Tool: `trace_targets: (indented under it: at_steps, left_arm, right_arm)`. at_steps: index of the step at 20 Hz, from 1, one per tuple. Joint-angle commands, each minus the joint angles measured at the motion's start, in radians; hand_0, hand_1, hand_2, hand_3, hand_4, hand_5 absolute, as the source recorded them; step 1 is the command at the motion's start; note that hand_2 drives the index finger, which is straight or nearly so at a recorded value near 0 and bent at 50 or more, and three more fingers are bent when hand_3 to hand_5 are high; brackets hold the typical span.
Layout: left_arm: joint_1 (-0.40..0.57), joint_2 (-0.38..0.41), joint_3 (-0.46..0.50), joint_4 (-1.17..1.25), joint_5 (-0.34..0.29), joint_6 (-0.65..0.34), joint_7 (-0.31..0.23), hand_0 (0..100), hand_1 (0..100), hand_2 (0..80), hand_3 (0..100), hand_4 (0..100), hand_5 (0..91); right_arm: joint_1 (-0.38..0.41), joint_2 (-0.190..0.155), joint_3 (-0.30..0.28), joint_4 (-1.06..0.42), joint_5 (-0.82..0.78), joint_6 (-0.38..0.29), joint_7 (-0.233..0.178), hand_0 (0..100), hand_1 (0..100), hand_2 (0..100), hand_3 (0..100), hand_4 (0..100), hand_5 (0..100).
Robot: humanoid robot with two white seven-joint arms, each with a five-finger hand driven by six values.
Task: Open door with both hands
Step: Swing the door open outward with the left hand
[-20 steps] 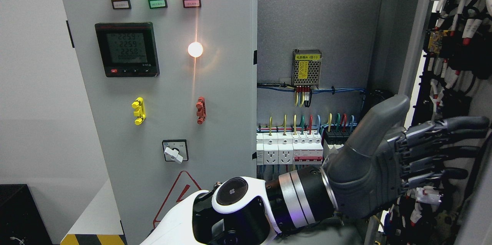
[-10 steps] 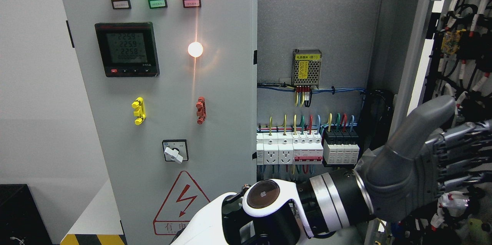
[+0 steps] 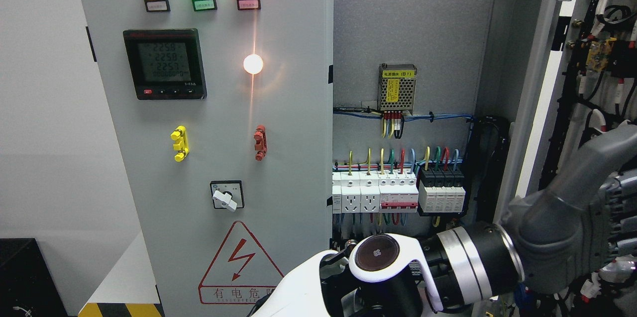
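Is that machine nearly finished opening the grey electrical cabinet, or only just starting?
Well along, it seems. The right-hand grey metal door already stands swung wide, so the breakers and coloured wires inside show. In hand: the left robot hand, reaching across from the lower left, is at that door's wired inner side, apparently pushing it. Left: the left-hand grey door with the three lamps looks shut, and no right arm shows.

Breakers [image 3: 398,196] sit inside cabinet, right of panel [image 3: 209,123].
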Motion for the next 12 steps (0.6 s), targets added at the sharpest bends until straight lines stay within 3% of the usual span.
trace_targets:
  at_steps: [1, 12]
  left_arm:
    - [-0.037, -0.043, -0.046, 0.081, -0.002, -0.004, 0.000, 0, 0, 0.0, 0, 0, 0.0]
    - [-0.090, -0.049, -0.107, 0.122, -0.002, -0.009, 0.000, 0, 0, 0.0, 0, 0, 0.0]
  right_arm:
    - [0.000, 0.000, 0.000, 0.000, -0.011, 0.000, 0.000, 19, 0, 0, 0, 0, 0]
    - [0.000, 0.000, 0.000, 0.000, -0.009, 0.000, 0.000, 19, 0, 0, 0, 0, 0]
